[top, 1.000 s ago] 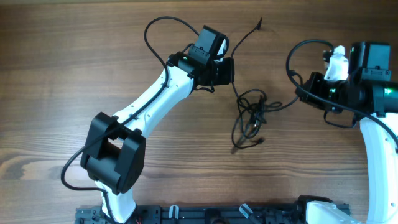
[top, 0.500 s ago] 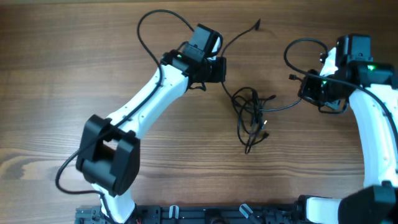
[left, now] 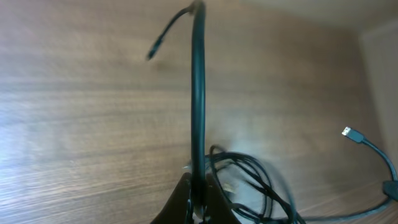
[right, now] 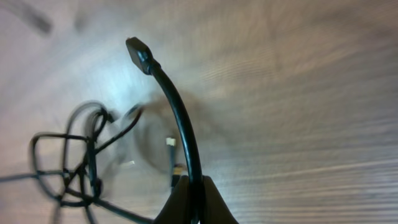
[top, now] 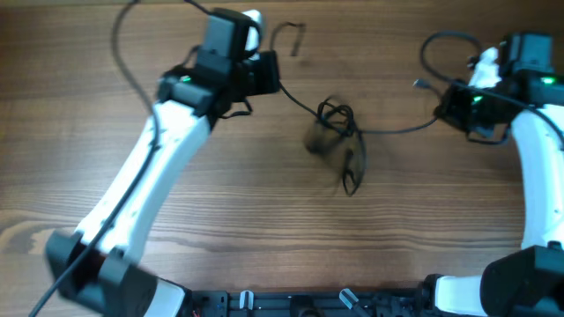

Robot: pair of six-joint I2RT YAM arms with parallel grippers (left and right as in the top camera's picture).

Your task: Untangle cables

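Near the far edge of the table (top: 70, 176), left of the middle, the left fingers (top: 267, 74) pinch tight on one of the thin black cables (top: 337, 116). The cables hang in a small knot above the middle of the table, partly blurry. One cable runs from the knot to the right fingers (top: 451, 104), near the far right corner. They squeeze it tight too.

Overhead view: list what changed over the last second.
The left gripper, shut on a cable, swung left and away from the base, dragging the tangled cables along and drawing the knot tighter. The strand running to the right gripper pulled straighter. Unchanged: both grippers keep their cables clamped, and the right gripper sits almost where it was.
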